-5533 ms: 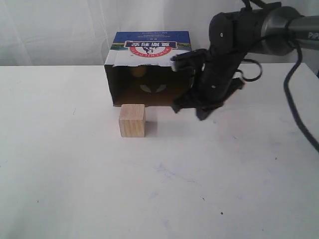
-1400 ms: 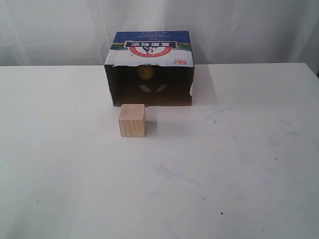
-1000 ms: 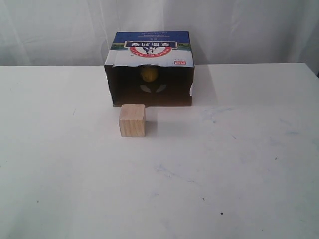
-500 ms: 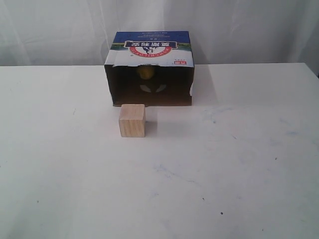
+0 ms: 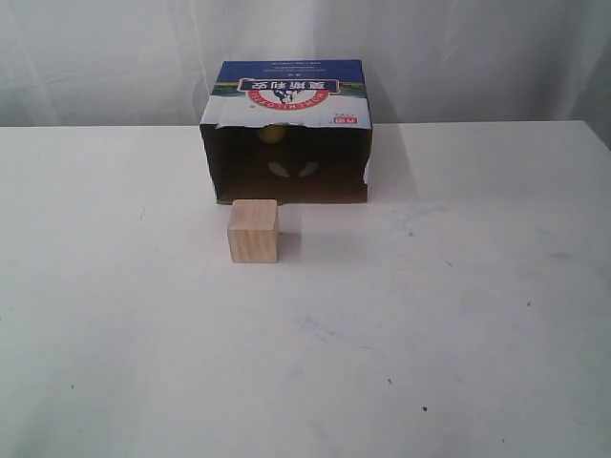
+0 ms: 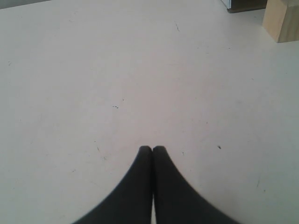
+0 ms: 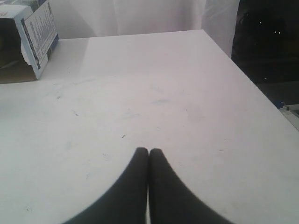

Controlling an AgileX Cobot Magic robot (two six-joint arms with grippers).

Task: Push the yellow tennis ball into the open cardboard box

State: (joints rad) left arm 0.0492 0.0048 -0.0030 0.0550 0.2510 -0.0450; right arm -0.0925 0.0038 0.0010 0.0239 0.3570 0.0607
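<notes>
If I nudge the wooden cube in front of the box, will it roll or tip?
The wooden cube sits flat on the table, so it would probably slide, not roll. About as wide as tall, it seems unlikely to tip. Looks wooden, likely rigid.

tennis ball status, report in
Both shut, empty: left gripper, right gripper. Target in: yellow tennis ball inside open cardboard box. Nearby: wooden cube before the opening.

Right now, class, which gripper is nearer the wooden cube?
Left, likely. The left gripper has the wooden cube ahead in its wrist view; the right gripper faces only the cardboard box, cube out of sight.
</notes>
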